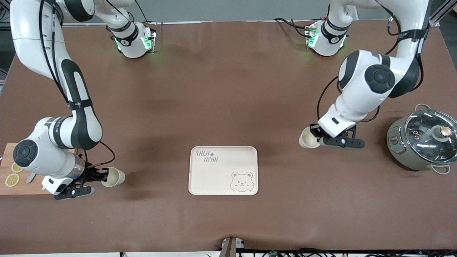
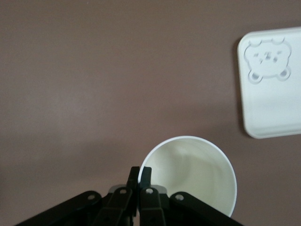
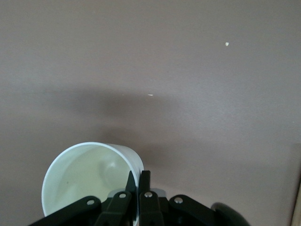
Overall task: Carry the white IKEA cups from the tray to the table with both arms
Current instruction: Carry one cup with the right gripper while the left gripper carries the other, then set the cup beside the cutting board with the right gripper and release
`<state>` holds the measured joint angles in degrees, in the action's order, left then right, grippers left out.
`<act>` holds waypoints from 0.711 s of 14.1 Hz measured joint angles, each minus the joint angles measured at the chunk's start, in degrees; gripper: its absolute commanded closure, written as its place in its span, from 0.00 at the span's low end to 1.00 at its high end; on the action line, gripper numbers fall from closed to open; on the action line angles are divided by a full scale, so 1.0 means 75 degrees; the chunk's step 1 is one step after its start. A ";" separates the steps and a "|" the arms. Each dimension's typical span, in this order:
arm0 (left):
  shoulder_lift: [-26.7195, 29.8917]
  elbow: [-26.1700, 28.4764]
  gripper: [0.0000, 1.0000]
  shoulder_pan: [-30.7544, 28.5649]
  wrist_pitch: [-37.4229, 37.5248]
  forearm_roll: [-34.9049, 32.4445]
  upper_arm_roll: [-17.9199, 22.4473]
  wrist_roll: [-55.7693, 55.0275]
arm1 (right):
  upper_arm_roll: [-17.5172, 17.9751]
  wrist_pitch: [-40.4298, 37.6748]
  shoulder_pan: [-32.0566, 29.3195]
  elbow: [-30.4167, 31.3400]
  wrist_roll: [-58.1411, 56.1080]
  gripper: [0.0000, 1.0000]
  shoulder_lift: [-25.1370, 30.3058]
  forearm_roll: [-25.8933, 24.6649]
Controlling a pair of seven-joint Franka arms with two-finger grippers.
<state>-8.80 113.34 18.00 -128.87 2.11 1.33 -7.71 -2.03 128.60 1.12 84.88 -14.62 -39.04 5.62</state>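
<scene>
My left gripper (image 1: 316, 136) is shut on the rim of one white IKEA cup (image 1: 308, 137), held tilted over bare table toward the left arm's end, beside the tray. In the left wrist view its fingertips (image 2: 139, 175) pinch the rim of that cup (image 2: 193, 174), one finger inside and one outside. My right gripper (image 1: 103, 176) is shut on the rim of the other white cup (image 1: 114, 177), over bare table toward the right arm's end. The right wrist view shows its fingertips (image 3: 139, 181) pinching the wall of this cup (image 3: 87, 176).
A beige tray (image 1: 214, 178) printed with a bear lies at the table's middle, between the two cups; it also shows in the left wrist view (image 2: 277, 108). A grey pot with a glass lid (image 1: 425, 142) stands at the left arm's end. A wooden board with lemon slices (image 1: 10, 175) lies at the right arm's end.
</scene>
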 measured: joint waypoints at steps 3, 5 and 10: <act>0.0523 0.0938 1.00 -0.0251 -0.0316 0.0000 -0.0002 0.0528 | -0.0005 0.1092 -0.0285 0.0725 -0.0759 1.00 -0.0002 0.0001; 0.0725 0.1463 1.00 -0.0486 -0.0756 0.0000 -0.0006 0.0927 | -0.0004 0.1424 -0.0479 0.1030 -0.1016 1.00 -0.0003 0.0002; 0.0790 0.2572 1.00 -0.1350 -0.2148 0.0000 -0.0011 0.2231 | 0.0038 0.1454 -0.0529 0.1101 -0.1070 0.54 -0.0001 0.0215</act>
<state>-2.88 132.62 7.88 -144.98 2.11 1.25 9.02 -1.74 139.51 -2.84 93.14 -22.65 -39.05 7.23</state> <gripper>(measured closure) 0.969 0.965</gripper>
